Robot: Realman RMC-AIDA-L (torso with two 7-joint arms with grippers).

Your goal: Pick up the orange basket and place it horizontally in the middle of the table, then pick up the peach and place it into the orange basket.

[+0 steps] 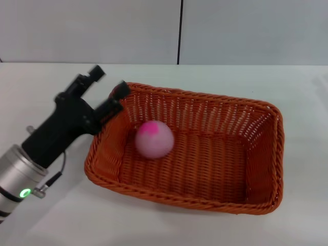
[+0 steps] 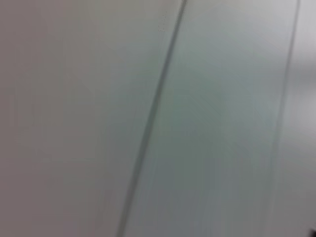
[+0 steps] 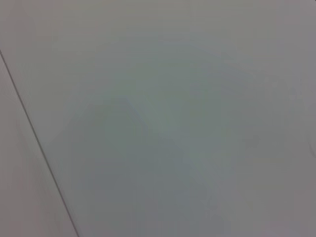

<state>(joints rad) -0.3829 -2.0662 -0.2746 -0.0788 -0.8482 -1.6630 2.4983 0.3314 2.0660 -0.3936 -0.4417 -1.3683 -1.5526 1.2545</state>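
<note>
The peach (image 1: 154,139) lies inside the orange basket (image 1: 215,154), toward its left end, and the basket sits lengthwise across the middle of the white surface (image 1: 287,87). The left tool (image 1: 108,88) hangs just above the basket's left rim with its fingers spread apart and empty. The right tool is out of sight.
</note>
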